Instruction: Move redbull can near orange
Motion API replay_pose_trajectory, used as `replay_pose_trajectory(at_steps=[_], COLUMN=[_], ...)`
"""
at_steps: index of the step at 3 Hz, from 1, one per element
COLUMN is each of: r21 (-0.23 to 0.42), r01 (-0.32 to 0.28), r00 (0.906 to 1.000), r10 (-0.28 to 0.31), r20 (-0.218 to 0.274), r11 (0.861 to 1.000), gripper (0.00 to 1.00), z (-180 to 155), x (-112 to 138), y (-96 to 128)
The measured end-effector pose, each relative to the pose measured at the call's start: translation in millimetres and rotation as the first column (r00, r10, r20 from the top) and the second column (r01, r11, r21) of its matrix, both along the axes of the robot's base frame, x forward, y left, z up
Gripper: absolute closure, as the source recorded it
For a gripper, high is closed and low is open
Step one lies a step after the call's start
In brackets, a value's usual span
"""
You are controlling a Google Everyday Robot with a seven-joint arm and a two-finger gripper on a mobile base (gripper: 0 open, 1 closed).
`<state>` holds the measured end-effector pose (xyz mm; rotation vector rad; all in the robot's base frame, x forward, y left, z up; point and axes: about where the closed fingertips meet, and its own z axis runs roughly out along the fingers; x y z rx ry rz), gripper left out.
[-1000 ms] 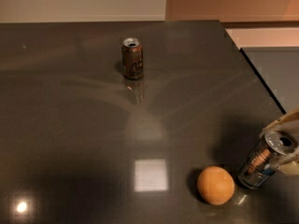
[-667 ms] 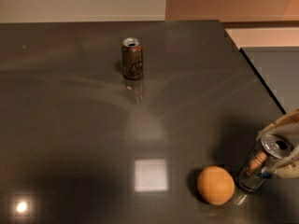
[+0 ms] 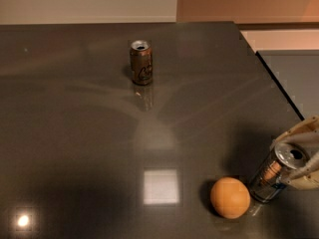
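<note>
Releasing the slim silver-and-blue redbull can (image 3: 271, 179) near its top, my pale two-finger gripper (image 3: 295, 156) sits at the right edge, opening around it. The can leans, I'd guess from that angled grip. Its base is just beside the round orange fruit (image 3: 230, 197), probably near enough to release. The shorter brown-gold can (image 3: 141, 62) stands well apart on the dark grey table (image 3: 75, 133).

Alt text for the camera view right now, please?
At the right edge, the gripper releases a tilted redbull can just right of the orange on a dark table. A brown-gold can stands upright farther back, well apart.
</note>
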<state>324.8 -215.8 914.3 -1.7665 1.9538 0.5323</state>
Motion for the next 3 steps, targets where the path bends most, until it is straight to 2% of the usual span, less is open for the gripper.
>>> replay_pose_trajectory(at_steps=[1,2,3], r21=[-0.002,-0.003,-0.003], r01=[0.003,0.006,0.006], r00=[1.0,0.9998,0.9998], r10=[-0.003,-0.006,-0.006], r20=[0.009,0.018,0.019], r11=[1.0,1.0,1.0], gripper=[0.17,0.0,0.0], z=[0.7,1.3,1.4], x=[2.2,4.1,4.3], y=[1.3,2.5,2.7])
